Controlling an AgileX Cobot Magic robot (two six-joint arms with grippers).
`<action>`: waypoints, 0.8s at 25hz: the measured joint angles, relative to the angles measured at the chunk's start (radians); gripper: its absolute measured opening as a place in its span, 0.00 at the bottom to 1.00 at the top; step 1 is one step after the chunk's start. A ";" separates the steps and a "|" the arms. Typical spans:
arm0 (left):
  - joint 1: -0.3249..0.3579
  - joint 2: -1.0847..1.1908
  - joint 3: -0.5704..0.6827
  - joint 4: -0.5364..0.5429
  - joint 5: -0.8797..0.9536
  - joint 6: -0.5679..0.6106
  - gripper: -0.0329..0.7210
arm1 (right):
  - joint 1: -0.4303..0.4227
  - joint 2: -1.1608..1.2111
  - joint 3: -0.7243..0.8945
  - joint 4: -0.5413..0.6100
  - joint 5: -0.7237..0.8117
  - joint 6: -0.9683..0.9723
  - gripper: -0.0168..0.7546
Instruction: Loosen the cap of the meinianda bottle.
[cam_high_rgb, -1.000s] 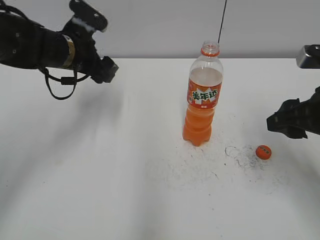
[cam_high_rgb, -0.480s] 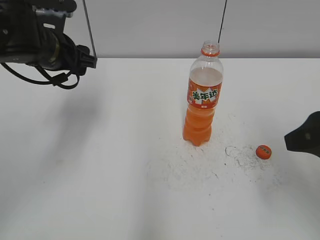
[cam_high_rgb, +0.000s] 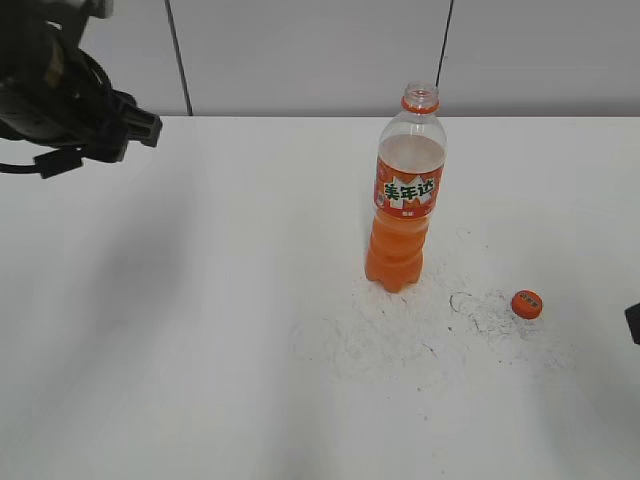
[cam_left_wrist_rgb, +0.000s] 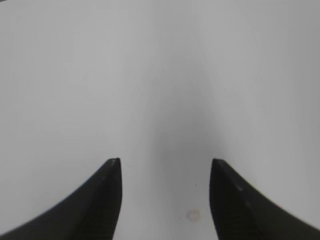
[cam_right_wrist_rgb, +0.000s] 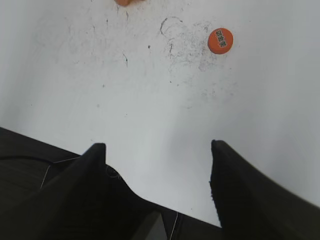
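Lower right in the exterior view, the small round orange plastic cap (cam_high_rgb: 527, 304) lies flat on the white desk (cam_high_rgb: 200, 350), printed top up, among grey scuff marks, well apart from the bottle. Only a dark sliver at the right edge shows of the right gripper (cam_right_wrist_rgb: 157, 150) in that view; its wrist view shows the jaws spread wide and empty above the desk, with the cap (cam_right_wrist_rgb: 220, 40) in the upper right of that frame. Further back, right of centre, the tall clear plastic meinianda bottle (cam_high_rgb: 405, 195) of orange drink stands upright, its orange label facing the camera and its mouth open above the orange neck ring. In the upper left of the exterior view the left gripper (cam_left_wrist_rgb: 165, 162) hangs high over bare desk, far from the bottle, and its wrist view shows the jaws parted with nothing between them. Judging from the cap lying off the bottle, the loosening looks already done, indeed carried through to full removal, and this appears to be the parking stage. Nothing more seems called for than keeping both arms away from the open bottle, which a knock could spill.
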 joint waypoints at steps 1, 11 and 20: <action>0.000 -0.022 0.000 -0.042 0.024 0.038 0.63 | 0.000 -0.011 0.000 -0.007 0.013 0.000 0.64; -0.002 -0.353 0.009 -0.312 0.120 0.413 0.53 | 0.000 -0.192 -0.001 -0.051 0.205 0.000 0.64; -0.002 -0.783 0.292 -0.389 0.149 0.525 0.52 | 0.000 -0.392 -0.001 -0.104 0.358 0.000 0.64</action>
